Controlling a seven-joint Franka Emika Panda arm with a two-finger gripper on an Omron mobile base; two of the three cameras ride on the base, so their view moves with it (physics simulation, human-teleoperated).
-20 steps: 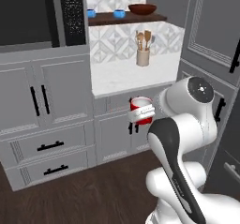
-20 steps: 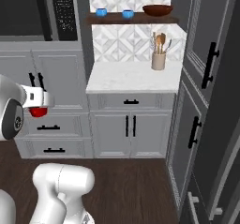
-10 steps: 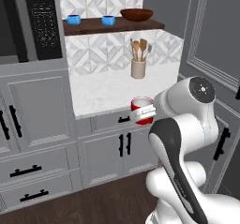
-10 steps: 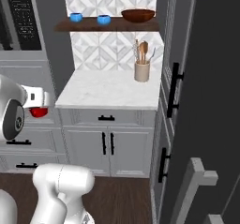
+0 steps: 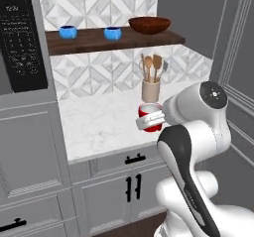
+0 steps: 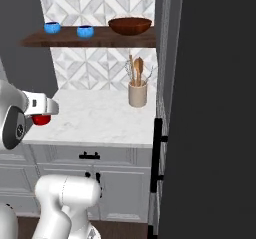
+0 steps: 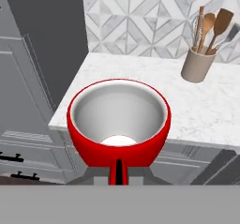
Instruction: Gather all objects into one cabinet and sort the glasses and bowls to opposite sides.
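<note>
Gripper (image 5: 150,121) clamped on red cup (image 5: 150,113), fingertips hidden by its wall

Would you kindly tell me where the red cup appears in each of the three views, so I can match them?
Left base view: red cup at centre, in the gripper, before the counter.
Right base view: far left, mostly hidden behind the gripper.
Hand view: lower centre, mouth facing the camera.
Shared landmark: the utensil crock on the marble counter.

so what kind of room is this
A kitchen, rendered: a white marble counter over grey panelled cabinets, a beige crock of wooden utensils, and a black microwave beside diamond-pattern tile.
</note>
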